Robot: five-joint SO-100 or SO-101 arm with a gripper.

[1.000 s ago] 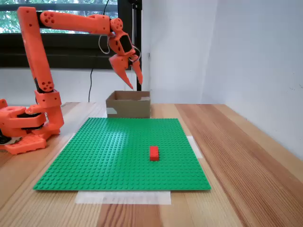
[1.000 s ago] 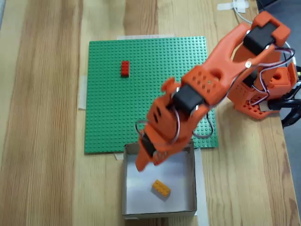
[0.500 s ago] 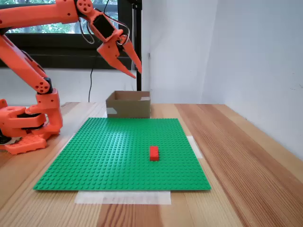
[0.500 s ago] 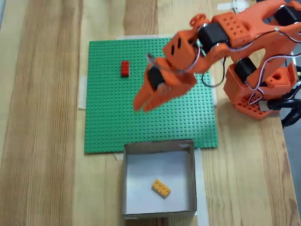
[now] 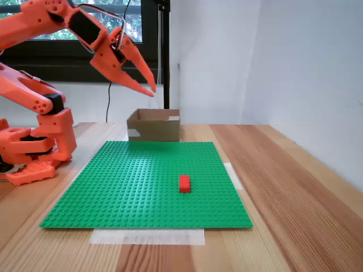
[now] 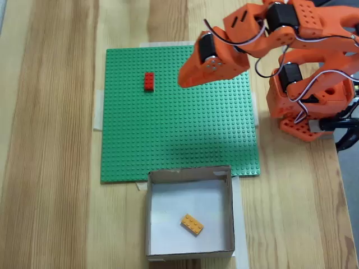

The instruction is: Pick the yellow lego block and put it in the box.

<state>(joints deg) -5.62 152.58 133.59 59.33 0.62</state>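
High over the green baseplate [image 5: 147, 181] in a fixed view from desk level, the orange gripper [image 5: 148, 86] hangs in the air with its two pointed fingers nearly closed and nothing between them. Below it and a little to the right in that view sits the box [image 5: 153, 125] at the plate's far edge; lower and nearer the camera lies the red brick [image 5: 184, 183]. From above in another fixed view, the gripper [image 6: 183, 80] hovers over the plate's [image 6: 174, 145] upper part, the red brick [image 6: 148, 81] just to its left. Well below it in the picture stands the box [image 6: 148, 213], with the yellow lego block [image 6: 192, 224] lying inside on its pale floor, on the wooden desk [image 6: 50, 140].
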